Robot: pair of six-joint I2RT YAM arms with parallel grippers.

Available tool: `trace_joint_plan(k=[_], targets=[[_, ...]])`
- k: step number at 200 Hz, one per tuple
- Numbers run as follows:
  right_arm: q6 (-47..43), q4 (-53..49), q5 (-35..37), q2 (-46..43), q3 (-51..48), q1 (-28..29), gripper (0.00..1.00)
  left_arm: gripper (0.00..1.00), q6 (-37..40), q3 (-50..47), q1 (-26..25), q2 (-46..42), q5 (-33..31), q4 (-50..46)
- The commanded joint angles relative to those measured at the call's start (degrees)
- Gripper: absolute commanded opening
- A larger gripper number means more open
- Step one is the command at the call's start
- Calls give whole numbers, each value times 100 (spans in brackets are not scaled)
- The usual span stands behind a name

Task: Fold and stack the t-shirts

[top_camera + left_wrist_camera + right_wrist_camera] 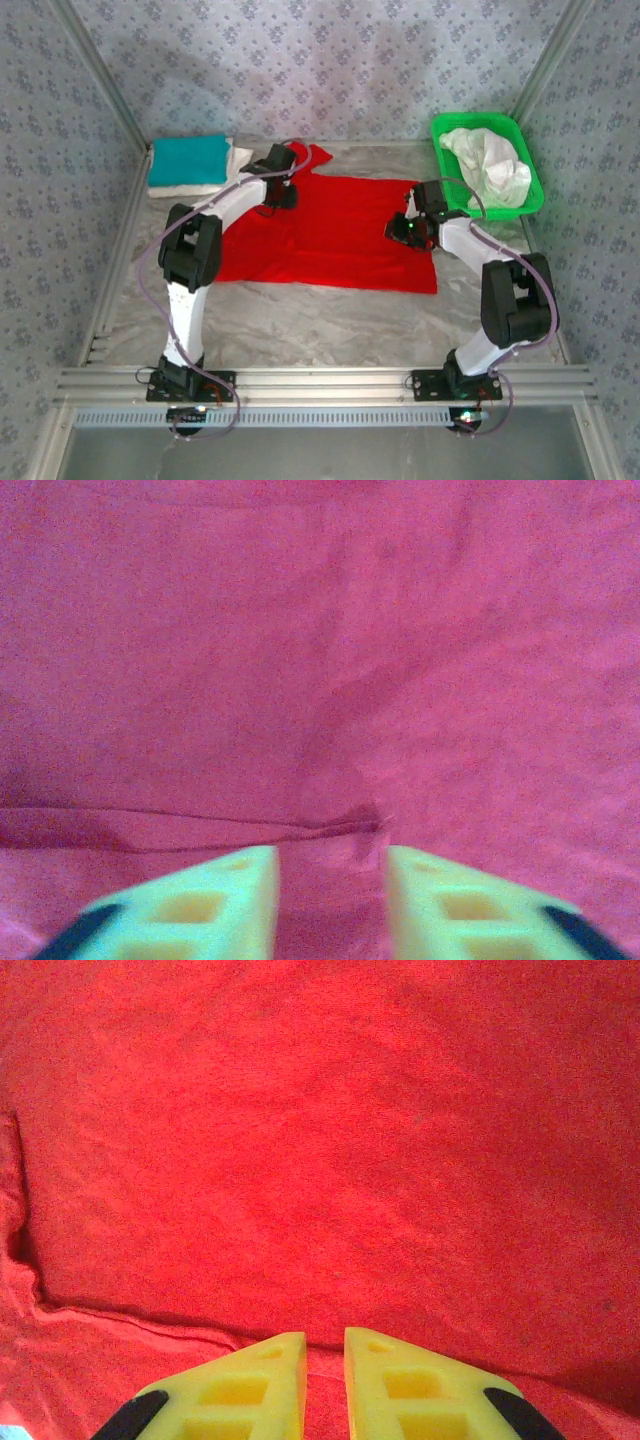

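On the grey marbled tabletop (pixel 330 320), a bright red short-sleeved cloth t-shirt (pixel 340 235) lies spread flat in the middle, one sleeve pointing to the far side. The left gripper (pixel 280 192) hovers above the shirt's far left part. In the left wrist view its yellow fingers (pixel 235 900) stand apart over the red cloth (pixel 320 660), just beside a crease. The right gripper (pixel 403 228) sits at the shirt's right edge. Its fingers (pixel 420 1385) are slightly apart above a hem fold, and they do not pinch the cloth (pixel 320 1140). At the far left, a folded teal shirt (pixel 188 158) rests on folded white shirts (pixel 238 162). At the far right, a green plastic basket (pixel 500 213) holds a crumpled white shirt (pixel 490 165).
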Motion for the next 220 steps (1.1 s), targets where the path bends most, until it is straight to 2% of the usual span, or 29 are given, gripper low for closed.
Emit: trace_joint_plan(k=[1, 12, 34, 59, 64, 79, 90, 133, 164, 220], targets=[[-60, -195, -28, -146, 67, 21, 20, 49, 177, 73, -67, -343, -233, 14], [-52, -178, -27, -142, 69, 24, 20, 51, 140, -83, -87, -642, -381, 101], [-49, -170, -53, -118, 97, 21, 20, 52, -6, -1031, -71, -1631, -492, 686], [-75, -174, -9, -195, 67, 67, 20, 50, -653, -2404, 200, -2784, -339, 1148], [-96, -135, 6, -254, 26, 90, 18, 47, -794, -2683, 276, -2984, -292, 1186], [-144, -52, 90, -459, -118, 161, 0, 34, -1095, -3426, 503, -3464, -170, 1191], [-138, -66, 165, -525, -217, 220, 0, 25, -1273, -3861, 695, -3668, -48, 1117], [126, -177, 251, -142, -380, 500, 0, 11, -1504, -4865, 1258, -3687, 348, 1231], [478, -185, 685, -311, -677, 707, 0, 11, -1610, -5191, 1347, -3583, 392, 1364], [678, 123, 687, -162, -1106, 415, 0, 11, -1970, -5762, 1477, -3369, 538, 1649]])
